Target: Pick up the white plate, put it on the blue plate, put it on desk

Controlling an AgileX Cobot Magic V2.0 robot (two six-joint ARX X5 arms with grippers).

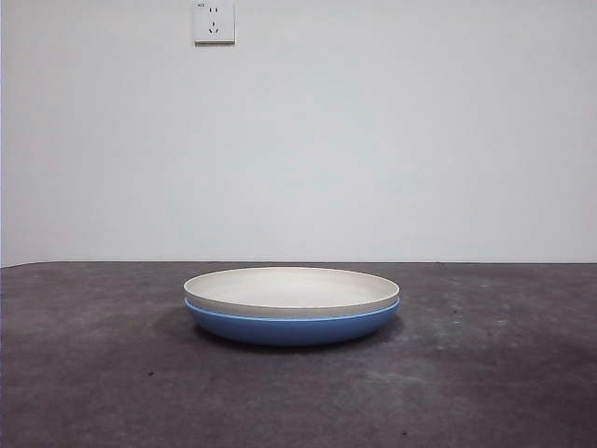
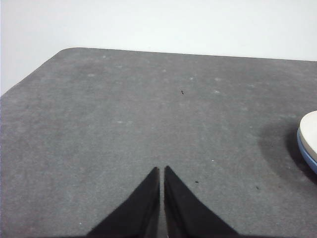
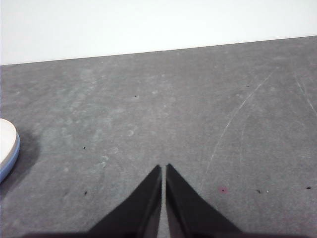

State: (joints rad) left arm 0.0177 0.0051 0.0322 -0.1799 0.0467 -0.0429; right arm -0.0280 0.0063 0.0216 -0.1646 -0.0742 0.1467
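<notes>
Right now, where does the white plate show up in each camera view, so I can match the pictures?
Front view: the white plate sits mid-picture, nested on the blue plate.
Left wrist view: only a sliver of it shows at the right edge, apart from the left gripper.
Right wrist view: a sliver at the left edge, apart from the right gripper.
Shared landmark: the blue rim just under the white plate.

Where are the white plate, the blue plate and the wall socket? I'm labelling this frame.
white plate [image 1: 291, 287]: front view, on its inner surface.
blue plate [image 1: 291, 330]: front view, on its outer wall below the white plate.
wall socket [image 1: 214, 21]: front view, on its faceplate.
</notes>
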